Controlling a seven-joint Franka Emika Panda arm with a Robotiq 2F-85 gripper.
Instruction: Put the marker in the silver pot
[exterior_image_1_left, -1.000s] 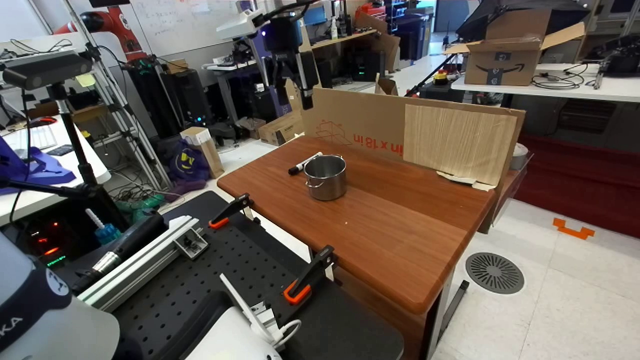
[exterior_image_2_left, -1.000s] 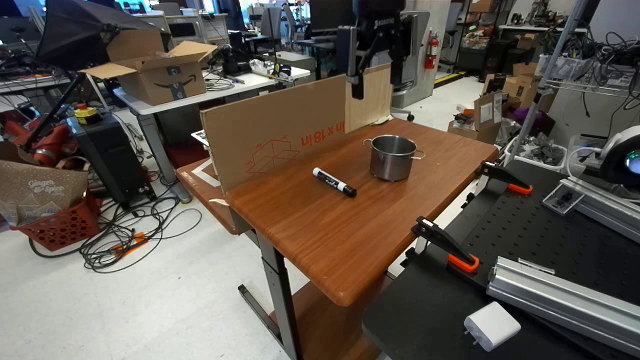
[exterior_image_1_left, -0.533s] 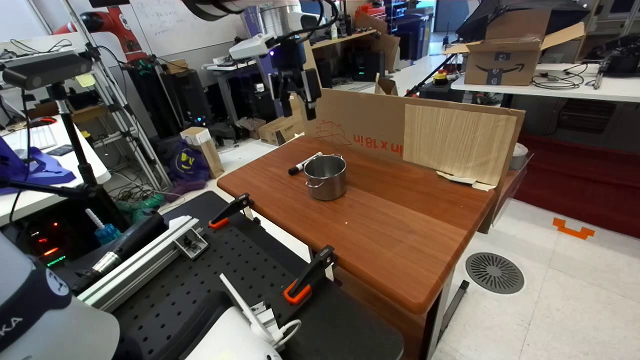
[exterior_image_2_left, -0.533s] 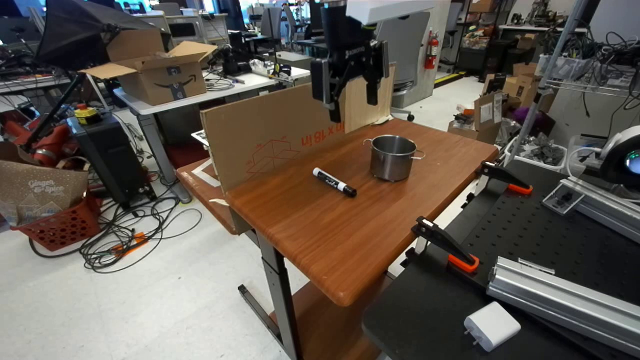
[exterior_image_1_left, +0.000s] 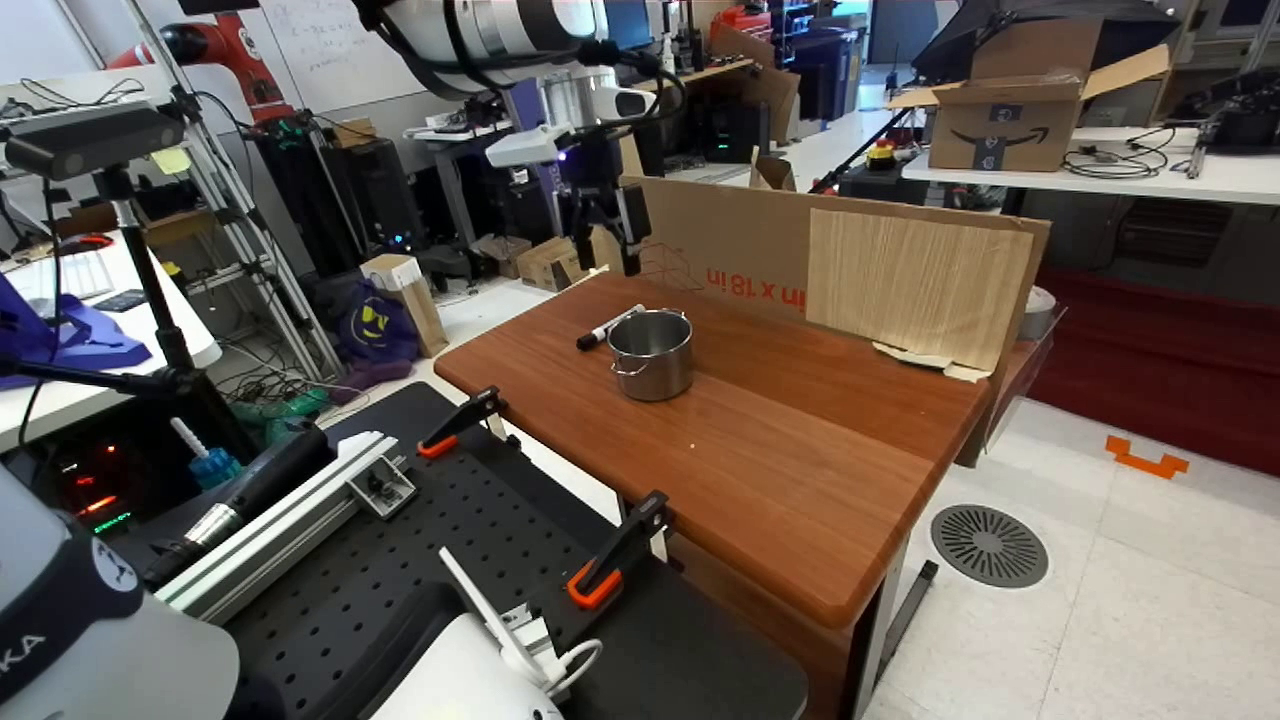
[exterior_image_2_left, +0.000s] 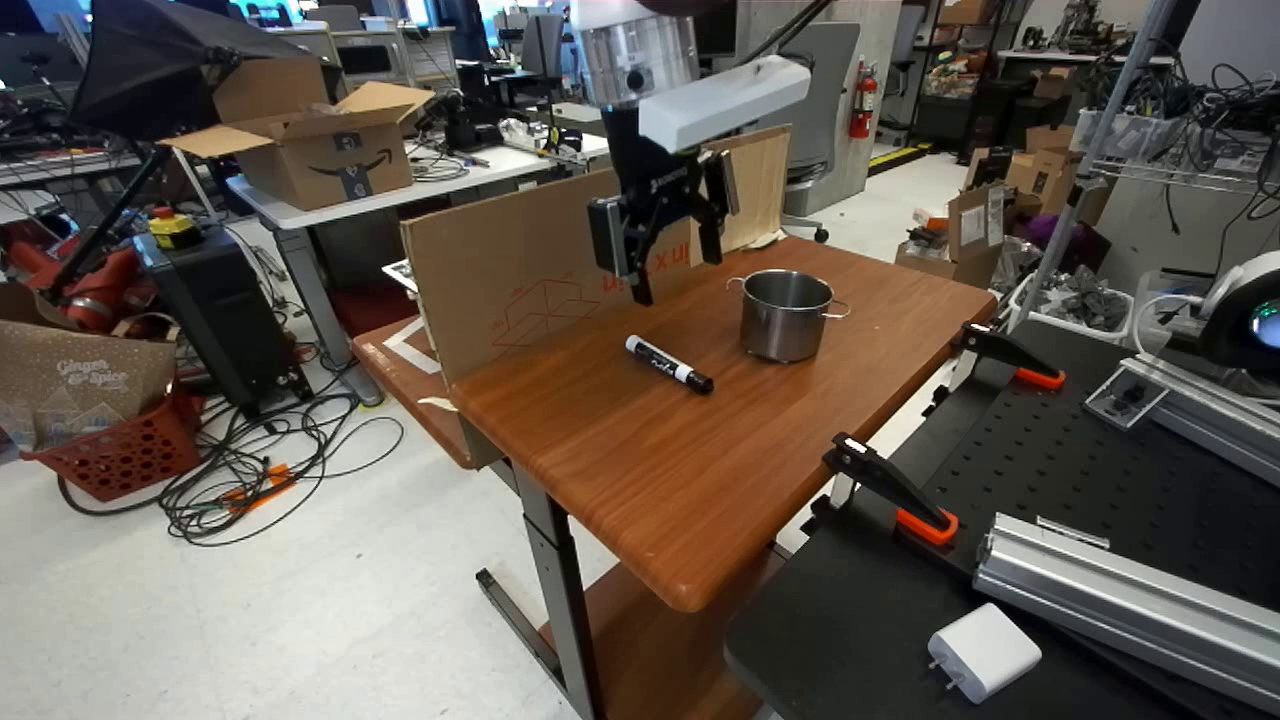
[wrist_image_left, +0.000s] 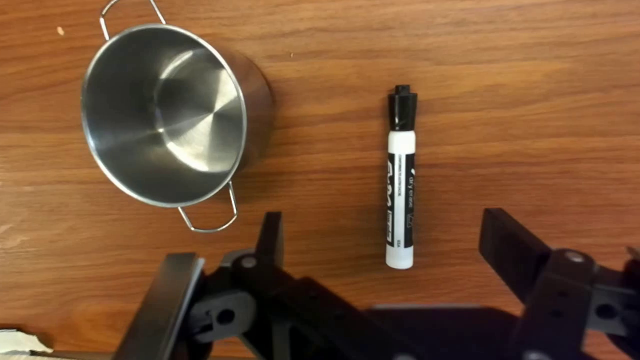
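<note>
The marker (wrist_image_left: 401, 190) is white with a black cap and a black label. It lies flat on the wooden table; both exterior views show it (exterior_image_1_left: 610, 327) (exterior_image_2_left: 668, 364). The silver pot (wrist_image_left: 256, 107) stands upright beside it with two wire handles, its visible inside bare; both exterior views show it (exterior_image_1_left: 655, 380) (exterior_image_2_left: 780, 335). My gripper (wrist_image_left: 384, 215) is open and empty. In the wrist view the marker's white end lies between the spread fingers, with the table below. In both exterior views the gripper (exterior_image_1_left: 608, 266) (exterior_image_2_left: 677, 278) hangs above the table, apart from the marker.
A cardboard panel (exterior_image_2_left: 560, 270) stands upright along one table edge, close to the gripper. The black perforated base plate has two black clamps (exterior_image_1_left: 625, 545) (exterior_image_1_left: 465, 420) at the edge facing the wooden table.
The gripper has come down towards the table and moved closer over the marker, leftward in an exterior view. Its fingers stay open. The marker and pot have not moved.
</note>
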